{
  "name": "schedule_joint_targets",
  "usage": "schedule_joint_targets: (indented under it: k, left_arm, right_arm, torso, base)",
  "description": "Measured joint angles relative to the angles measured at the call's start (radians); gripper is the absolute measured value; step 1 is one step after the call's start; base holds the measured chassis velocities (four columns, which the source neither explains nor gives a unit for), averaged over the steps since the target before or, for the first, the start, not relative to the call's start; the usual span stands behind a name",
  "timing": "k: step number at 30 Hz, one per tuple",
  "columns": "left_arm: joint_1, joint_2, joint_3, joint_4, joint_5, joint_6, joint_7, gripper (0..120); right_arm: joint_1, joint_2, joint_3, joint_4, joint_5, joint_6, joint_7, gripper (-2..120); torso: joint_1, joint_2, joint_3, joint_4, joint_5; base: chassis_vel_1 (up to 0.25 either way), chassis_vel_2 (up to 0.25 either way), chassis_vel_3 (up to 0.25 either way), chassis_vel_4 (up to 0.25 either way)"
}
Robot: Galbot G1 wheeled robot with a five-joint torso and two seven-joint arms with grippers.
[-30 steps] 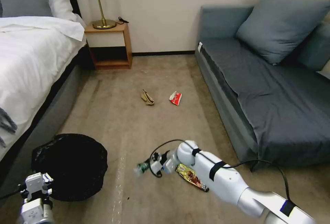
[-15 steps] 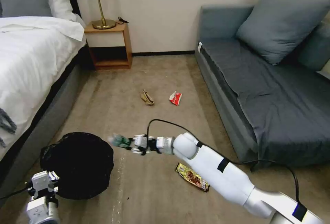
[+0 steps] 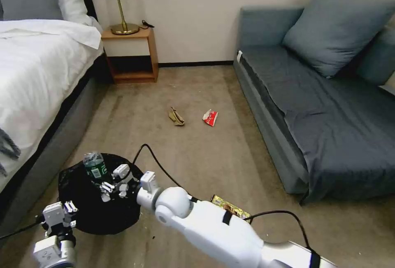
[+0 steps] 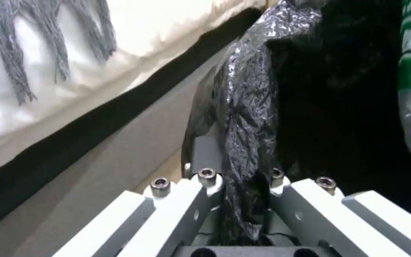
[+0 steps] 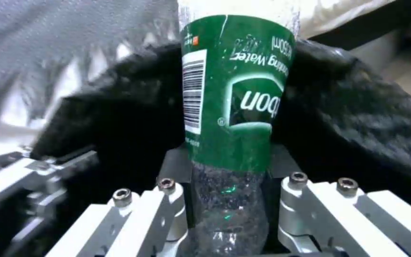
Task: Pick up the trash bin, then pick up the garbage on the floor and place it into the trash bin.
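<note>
- Bed (image 3: pixel 29 74): white bedding along the robot's left; its grey base runs just beside the trash bin, leaving little room on that side.
- Sofa (image 3: pixel 329 111): grey-blue, along the right; open carpet floor (image 3: pixel 185 144) lies between it and the bed.
- Trash bin (image 3: pixel 88 206): round, lined with a crinkled black bag, held above the floor near the bed base. The left wrist view shows the bag's glossy folds (image 4: pixel 243 117) close up.
- Left hand (image 3: pixel 61 214): at the bin's near rim, fingers closed on the bag-covered edge.
- Right hand (image 3: pixel 113 181): over the bin's opening, fingers clamped on the bottle.
- Bottle (image 3: pixel 94 167): clear, green label, above the bin's far side; the right wrist view shows the barcode and lettering (image 5: pixel 234 96).
- Gold-brown wrapper (image 3: pixel 230 207): flat on the floor, partly behind the right arm.
- Tan scrap (image 3: pixel 176 117) and red-and-white wrapper (image 3: pixel 210 117): near each other in mid-floor, well apart from the bin.
</note>
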Motion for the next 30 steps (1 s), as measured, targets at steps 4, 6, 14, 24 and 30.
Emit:
schedule_joint_targets:
  k: [4,6,14,24,30]
  left_arm:
    - [0.002,0.002,-0.006,-0.001,-0.006,-0.014,0.0,3]
    - [0.0,0.001,-0.004,0.001,-0.007,-0.017,0.005,3]
    - [-0.014,0.001,0.001,0.009,-0.007,-0.017,0.008,3]
    - [-0.022,-0.006,0.002,0.043,-0.002,-0.037,0.001,3]
    - [-0.03,-0.006,0.001,0.053,-0.001,-0.039,-0.004,3]
  right_arm:
    - [-0.015,0.008,-0.012,-0.04,-0.075,0.036,0.023,25]
    - [-0.029,0.008,-0.029,-0.053,-0.12,0.05,0.044,26]
    - [-0.049,-0.008,-0.063,-0.051,-0.181,0.07,0.06,56]
    - [-0.06,-0.059,-0.079,0.048,-0.185,0.045,0.069,89]
    - [-0.076,-0.093,-0.069,0.084,-0.211,0.045,0.07,99]
  torso:
    - [0.0,0.0,0.0,0.0002,0.0]
    - [0.0,0.0,0.0,0.0,0.0]
    - [0.0,0.0,0.0,0.0,0.0001]
    - [0.0,0.0,0.0,0.0,0.0002]
    - [0.0,0.0,0.0,0.0001,0.0003]
  base:
    - [0.0,0.0,0.0,0.0]
    - [0.0,0.0,0.0,0.0]
    - [0.0,0.0,0.0,0.0]
    - [0.0,0.0,0.0,0.0]
    - [0.0,0.0,0.0,0.0]
